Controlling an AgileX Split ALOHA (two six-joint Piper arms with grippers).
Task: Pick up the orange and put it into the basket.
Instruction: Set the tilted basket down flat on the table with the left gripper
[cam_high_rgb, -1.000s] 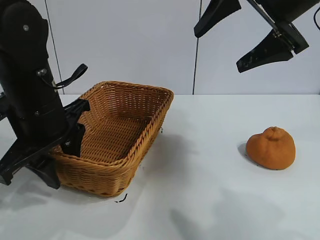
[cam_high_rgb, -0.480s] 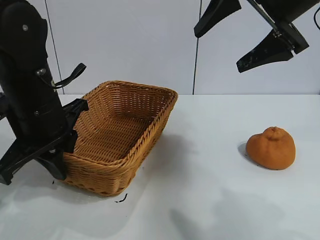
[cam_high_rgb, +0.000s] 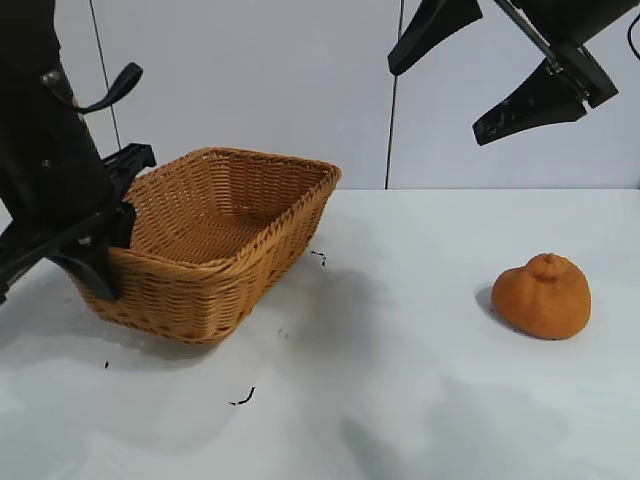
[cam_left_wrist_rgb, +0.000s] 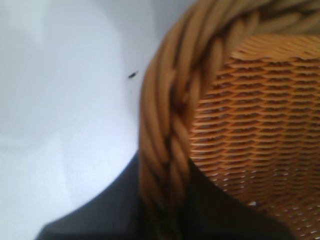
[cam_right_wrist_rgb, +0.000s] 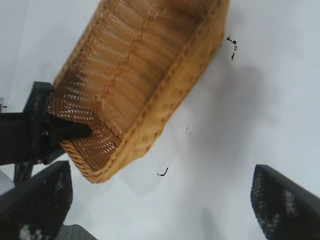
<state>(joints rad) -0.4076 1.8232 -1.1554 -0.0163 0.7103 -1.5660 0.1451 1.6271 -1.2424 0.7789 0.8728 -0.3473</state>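
The orange (cam_high_rgb: 542, 296) sits on the white table at the right, apart from both grippers. The tan wicker basket (cam_high_rgb: 200, 290) is at the left, tilted, with its left end raised off the table. My left gripper (cam_high_rgb: 113, 228) is shut on the basket's braided rim (cam_left_wrist_rgb: 165, 125) at that end, one dark finger (cam_left_wrist_rgb: 100, 215) outside the wall and the other inside. My right gripper (cam_high_rgb: 437, 100) hangs open and empty high above the table's middle. Its wrist view looks down on the basket (cam_right_wrist_rgb: 150, 75) and the left gripper (cam_right_wrist_rgb: 55, 130). The orange is out of both wrist views.
Small black flecks (cam_high_rgb: 243, 398) lie on the white table (cam_high_rgb: 400, 380) near the basket. A pale wall stands behind the table.
The left gripper has lifted and pulled the basket's left end up and to the left, so the basket is tilted. The right arm and the orange have not moved.
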